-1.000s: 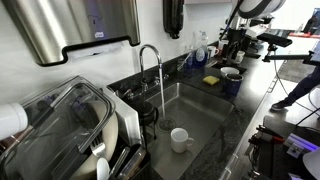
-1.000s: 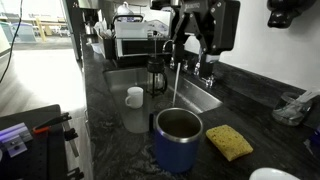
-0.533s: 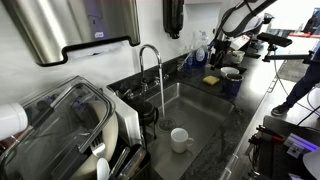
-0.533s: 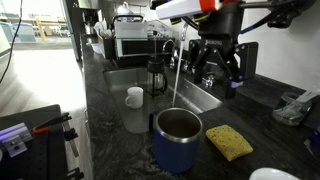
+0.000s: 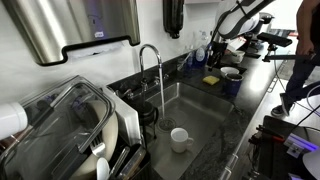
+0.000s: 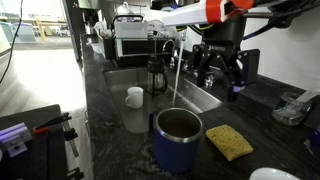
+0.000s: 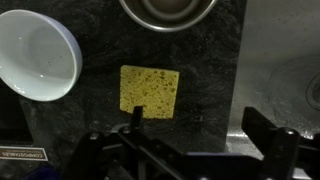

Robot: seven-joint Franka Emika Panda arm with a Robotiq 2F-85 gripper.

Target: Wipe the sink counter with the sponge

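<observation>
Tool (image 7: 194, 118) is wide open with nothing between the jaws; both fingers (image 7: 131, 118) enter from the bottom edge of the wrist view, spread far apart. In an exterior view the tool (image 6: 222, 85) hangs in the air above the desk (image 6: 110, 120), clear of its surface and touching nothing. The same is seen from farther off in an exterior view, where the tool (image 5: 215, 47) is small and its jaw gap cannot be resolved. The sponge (image 7: 150, 92), a yellow rectangle, lies flat on the dark speckled desk (image 7: 205, 60) under the tool. It is not centred in the gap: it sits in line with the finger at picture-left, whose tip overlaps the sponge's near edge in the wrist view. The other finger is well apart from it, toward the steel basin (image 7: 290, 60). Beyond the sponge, as seen from the tool, is the round steel rim of a tumbler (image 7: 168, 10). A white bowl (image 7: 38, 55) sits off to the sponge's side, apart from it. In an exterior view the sponge (image 6: 229, 141) lies just beside the blue tumbler (image 6: 177, 140), nearer the camera than the tool. In an exterior view the sponge (image 5: 211, 80) sits below the tool, near the basin (image 5: 190, 110) corner. A white mug (image 5: 180, 139) stands inside the basin, well apart from the tool.
</observation>
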